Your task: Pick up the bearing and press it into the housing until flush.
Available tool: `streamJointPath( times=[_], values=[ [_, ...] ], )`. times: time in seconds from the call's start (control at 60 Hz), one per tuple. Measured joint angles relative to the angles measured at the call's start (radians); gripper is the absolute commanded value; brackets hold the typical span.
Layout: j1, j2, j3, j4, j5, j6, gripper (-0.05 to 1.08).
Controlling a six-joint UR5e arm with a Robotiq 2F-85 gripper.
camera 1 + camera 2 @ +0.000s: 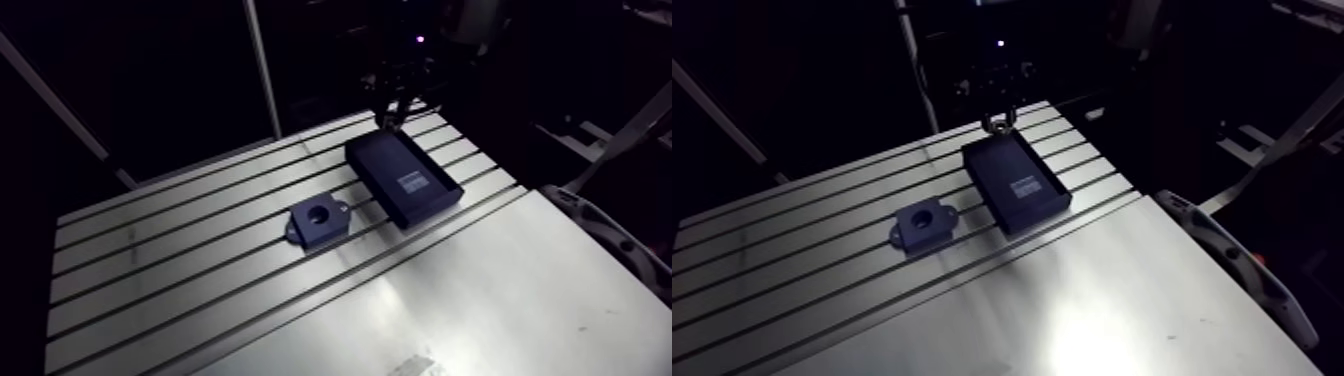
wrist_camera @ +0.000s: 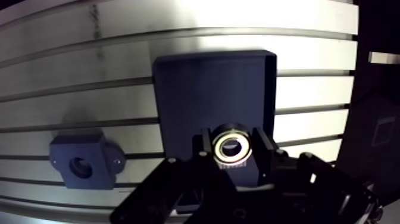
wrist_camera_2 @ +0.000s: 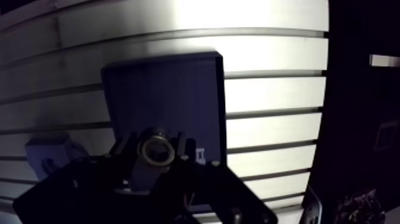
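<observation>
The gripper is closest in the wrist view. Its two dark fingers stand a narrow way apart and are clamped on the bearing, a pale metal ring whose open bore faces the camera. Under it lies the tray, dark and shallow with a raised rim. The bearing hangs over the tray's end nearest the gripper, and it is clear of the tray floor. Off one long side of the tray sits the housing, a dark block with a round bore and a small ear. It is near the tray but not touching it, with a table slot between them. The bright slotted table shows past the tray's other long side and beyond its end.

In the arm view, a broad smooth plate lies closest, and one corner of the tray reaches almost to its seam. The tray sits askew across the slots, with a small pale label on its floor. The gripper is held up above the tray, short of its far end and of the table's far edge. Beyond the housing, on the side away from the tray, the slotted surface runs on.
</observation>
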Motion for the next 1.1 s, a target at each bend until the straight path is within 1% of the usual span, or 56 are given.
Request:
streamJointPath(
  times=[0.183, 0.433, 0.65, 0.85, 0.967, 1.1],
  values=[
    [0.028, -0.039, 0.016, 0.038, 0.001, 0.07, 0.63],
    [0.096, -0.071, 0.021, 0.106, -0.001, 0.17, 0.63],
    [0.165, -0.092, 0.022, 0.139, -0.014, 0.218, 0.63],
    [0.224, -0.112, 0.03, 0.15, -0.028, 0.224, 0.63],
    [0.25, -0.128, 0.045, 0.15, -0.032, 0.215, 0.63],
    [0.272, -0.147, 0.079, 0.145, -0.033, 0.207, 0.64]
  ],
)
